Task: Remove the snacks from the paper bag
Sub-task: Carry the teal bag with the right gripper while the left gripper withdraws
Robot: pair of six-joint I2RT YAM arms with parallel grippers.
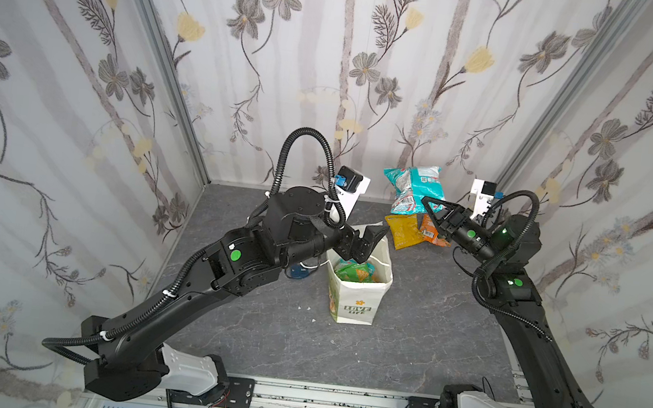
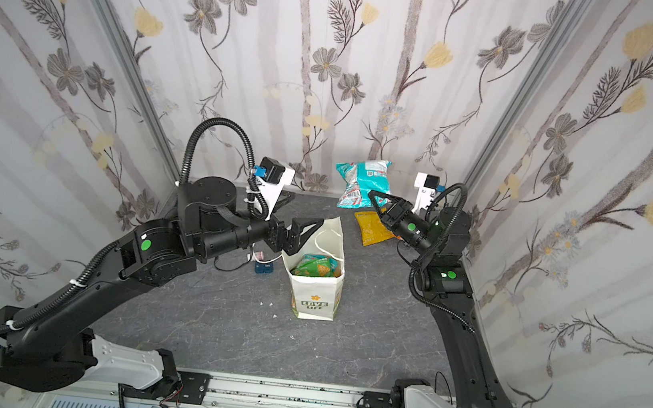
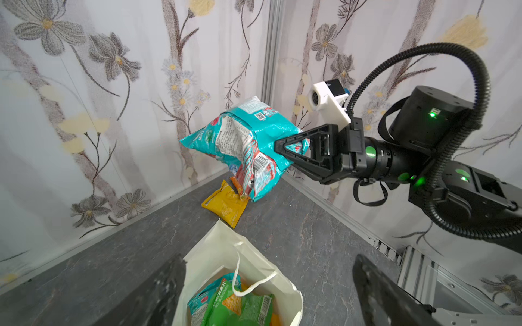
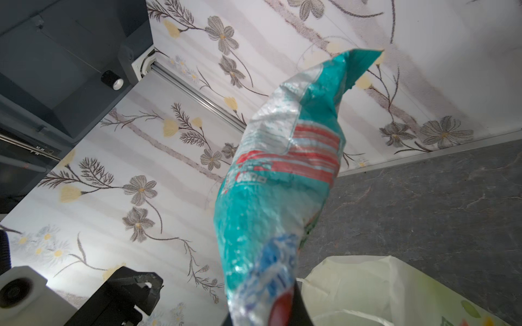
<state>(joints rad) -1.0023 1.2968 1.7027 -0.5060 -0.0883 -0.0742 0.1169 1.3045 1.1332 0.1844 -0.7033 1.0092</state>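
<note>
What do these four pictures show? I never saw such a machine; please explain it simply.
You see two black robot arms over a grey table. Two pictures come from two cameras above and look almost the same. The other two come from cameras on each arm's wrist. On the table stands a white bag, open, with a green packet showing inside. A yellow packet and an orange packet lie behind it, and a small blue box lies beside it. The left fingers are open over the bag and hold nothing. The right fingers are shut on a teal packet.
</note>
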